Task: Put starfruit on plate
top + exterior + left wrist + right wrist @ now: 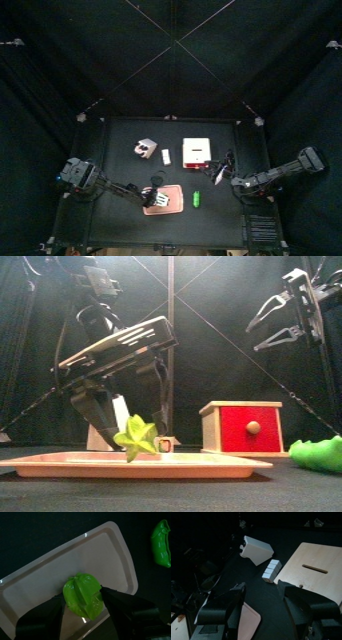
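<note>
- Gripping the starfruit (83,596) between its two jaws, the left hand (110,421) hangs low over the plate (201,464), the fruit's lower tip touching or just above the pink surface
- The plate lies near the bench's front edge, left of the middle (162,201)
- A green pepper-like item (315,454) rests just beside the plate's right side
- The right hand (274,318) is raised well above the bench's right side, jaws spread and holding nothing
- A white box with a red side (243,426) stands behind the plate, toward the bench's middle
</note>
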